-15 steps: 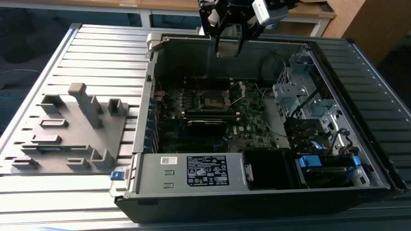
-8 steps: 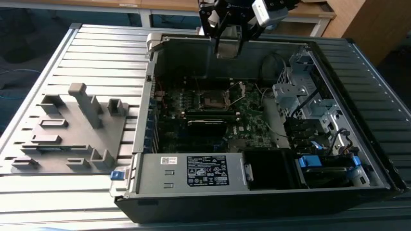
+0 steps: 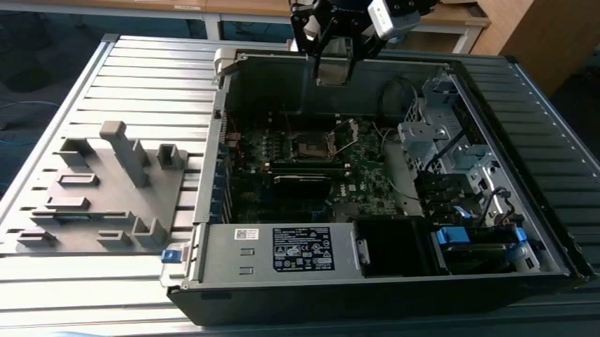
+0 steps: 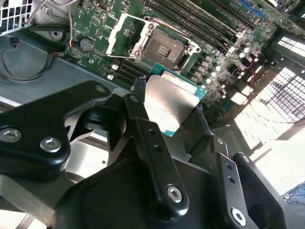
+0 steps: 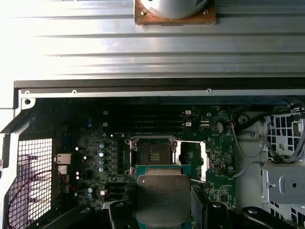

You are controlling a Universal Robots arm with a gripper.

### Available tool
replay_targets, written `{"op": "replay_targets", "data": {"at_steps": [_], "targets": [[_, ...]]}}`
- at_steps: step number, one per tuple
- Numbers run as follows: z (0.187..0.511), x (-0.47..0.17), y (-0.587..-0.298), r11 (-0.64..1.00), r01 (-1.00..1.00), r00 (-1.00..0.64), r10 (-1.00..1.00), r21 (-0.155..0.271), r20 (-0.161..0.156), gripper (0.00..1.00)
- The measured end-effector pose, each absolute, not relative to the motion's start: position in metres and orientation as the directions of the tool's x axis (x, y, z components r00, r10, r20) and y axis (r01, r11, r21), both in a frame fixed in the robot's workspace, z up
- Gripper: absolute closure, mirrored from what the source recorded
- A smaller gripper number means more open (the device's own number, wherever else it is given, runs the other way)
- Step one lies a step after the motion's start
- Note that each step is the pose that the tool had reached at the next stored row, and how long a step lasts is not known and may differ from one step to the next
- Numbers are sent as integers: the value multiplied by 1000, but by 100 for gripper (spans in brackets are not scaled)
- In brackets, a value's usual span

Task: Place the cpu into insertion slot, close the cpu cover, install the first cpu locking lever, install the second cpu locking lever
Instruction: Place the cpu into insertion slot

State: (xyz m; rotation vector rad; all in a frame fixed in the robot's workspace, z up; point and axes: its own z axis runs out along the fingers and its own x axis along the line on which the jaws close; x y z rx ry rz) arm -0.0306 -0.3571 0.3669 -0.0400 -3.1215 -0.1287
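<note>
My gripper [image 3: 333, 78] hangs above the back wall of the open computer case, shut on the cpu [image 4: 169, 106], a flat square chip with a dull silvery top and a green edge. In both wrist views the black fingers [image 4: 138, 112] clamp the chip by two opposite sides. The cpu [image 5: 163, 198] sits well above the board, just short of the insertion slot [image 5: 151, 155], which lies bare and dark. The cpu cover [image 5: 193, 160] is swung open beside the slot [image 4: 164, 47], with the cover [image 4: 121, 33] lying over on its hinge side. In the exterior view the slot [image 3: 308, 145] is mid-board.
The case [image 3: 235, 84] lies open on a slatted metal table [image 3: 140, 77]. Long black memory slots [image 4: 200, 21] run beside the socket. A grey moulded fixture [image 3: 103, 189] lies at the exterior view's left. A labelled power supply [image 3: 300, 249] and a drive cage [image 3: 440, 140] fill the case's other areas.
</note>
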Motion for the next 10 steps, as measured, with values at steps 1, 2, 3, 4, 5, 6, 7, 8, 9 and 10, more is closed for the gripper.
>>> {"op": "replay_targets", "data": {"at_steps": [1,2,3,4,5,6,7,8,9,10], "targets": [[367,-31,-357,996,26,-1000,25,82,18,46],[366,-31,-357,996,26,-1000,25,82,18,46],[366,-31,-357,996,26,-1000,25,82,18,46],[366,-31,-357,996,26,-1000,25,82,18,46],[366,-31,-357,996,26,-1000,25,82,18,46],[366,-31,-357,996,26,-1000,25,82,18,46],[366,-31,-357,996,26,-1000,25,82,18,46],[366,-31,-357,996,26,-1000,25,82,18,46],[366,-31,-357,996,26,-1000,25,82,18,46],[365,-31,-357,996,26,-1000,25,82,18,46]]}}
